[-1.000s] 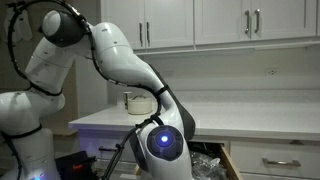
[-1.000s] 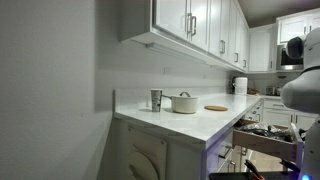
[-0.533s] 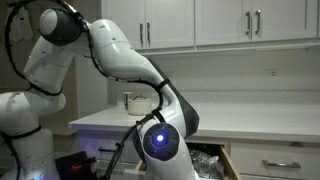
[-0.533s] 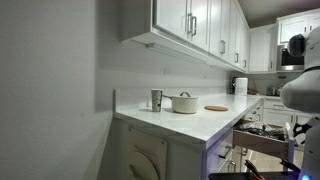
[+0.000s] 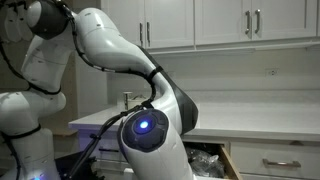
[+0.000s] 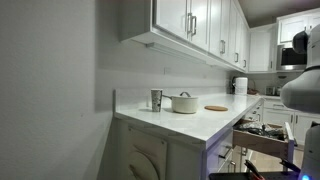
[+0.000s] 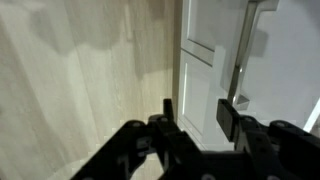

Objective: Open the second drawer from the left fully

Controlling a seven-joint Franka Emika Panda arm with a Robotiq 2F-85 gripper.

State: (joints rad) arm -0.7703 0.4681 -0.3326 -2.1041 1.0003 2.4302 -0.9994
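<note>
The second drawer from the left stands pulled out in both exterior views, with dark jumbled items showing inside (image 5: 206, 163) (image 6: 262, 133). In the wrist view its white recessed-panel front (image 7: 203, 75) fills the upper right, with the silver bar handle (image 7: 243, 50) on it. My gripper (image 7: 197, 114) is open and empty. Its fingers sit just off the panel, and the handle lies beyond the right finger, not between the two. In both exterior views the gripper itself is hidden behind or beyond the arm (image 5: 140, 130).
A wider white drawer front (image 5: 283, 163) sits shut beside the open one. On the white counter (image 6: 190, 122) stand a pot (image 6: 184, 102), a cup (image 6: 156, 99) and a round board (image 6: 216, 107). Pale wood floor (image 7: 80, 90) lies below. Upper cabinets (image 5: 230, 20) hang above.
The arm's lit wrist joint has swung left and closer to the exterior camera, now covering the pot on the counter. The drawer stays pulled out.
</note>
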